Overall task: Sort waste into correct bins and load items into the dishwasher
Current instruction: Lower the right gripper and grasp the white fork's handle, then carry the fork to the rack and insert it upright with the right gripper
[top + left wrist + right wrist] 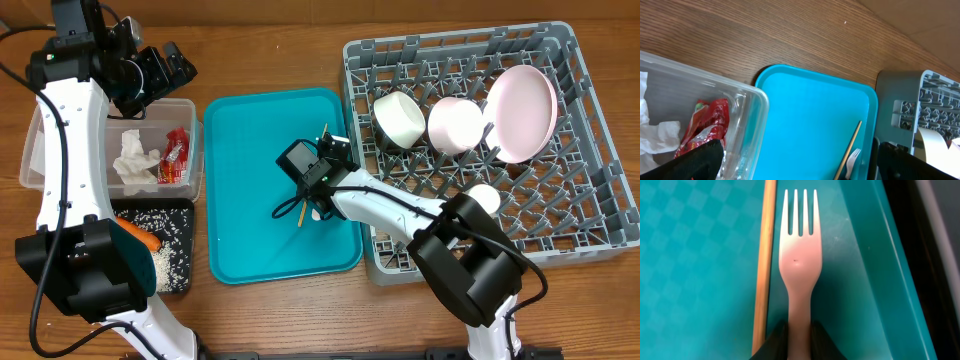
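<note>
Wooden surface. At 3 o'clock, rack: two bowls, one plate, one cup. Centre, teal tray: one chopstick, one fork pinched by right tool; left tool spread.

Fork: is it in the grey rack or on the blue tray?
On the teal tray. The fork lies flat there beside the chopstick, the right hand pinching its handle.

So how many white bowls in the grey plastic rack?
2. The left bowl and right bowl sit side by side near the rack's far edge, left of the pale pink round plate; the arm may hide others.
</note>
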Controlling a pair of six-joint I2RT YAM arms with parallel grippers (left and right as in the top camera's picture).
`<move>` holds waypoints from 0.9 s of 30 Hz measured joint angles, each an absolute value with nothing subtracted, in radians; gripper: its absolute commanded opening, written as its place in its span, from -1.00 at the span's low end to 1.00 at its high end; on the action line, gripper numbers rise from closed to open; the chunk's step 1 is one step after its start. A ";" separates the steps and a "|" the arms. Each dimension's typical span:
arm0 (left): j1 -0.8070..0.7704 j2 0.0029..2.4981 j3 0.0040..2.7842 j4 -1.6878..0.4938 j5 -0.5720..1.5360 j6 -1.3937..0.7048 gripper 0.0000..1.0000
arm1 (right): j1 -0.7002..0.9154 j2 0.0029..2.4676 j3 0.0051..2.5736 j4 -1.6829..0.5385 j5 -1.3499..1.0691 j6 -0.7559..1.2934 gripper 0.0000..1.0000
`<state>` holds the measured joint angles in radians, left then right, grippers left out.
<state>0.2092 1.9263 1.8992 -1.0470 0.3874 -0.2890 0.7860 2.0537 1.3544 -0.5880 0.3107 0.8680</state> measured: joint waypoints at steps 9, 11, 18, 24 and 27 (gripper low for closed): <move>0.209 1.926 1.899 -1.047 0.387 -0.289 1.00 | 0.800 1.956 1.354 -0.638 0.289 0.781 -0.92; 0.209 1.926 1.899 -1.047 0.387 -0.289 1.00 | 0.803 1.933 1.354 -0.651 0.285 0.771 -0.92; 0.209 1.926 1.899 -1.047 0.387 -0.289 1.00 | 0.807 1.843 1.354 -0.674 0.220 0.680 -0.92; 0.209 1.926 1.899 -1.047 0.385 -0.289 1.00 | 0.806 1.711 1.354 -0.751 0.161 0.627 -0.92; 0.209 1.926 1.899 -1.047 0.385 -0.289 1.00 | 0.799 1.629 1.354 -0.794 0.150 0.575 -0.92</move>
<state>0.2092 1.9263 1.8992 -1.0466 0.3847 -0.2890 0.7994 1.6287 1.3544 -0.7940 0.1497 0.5755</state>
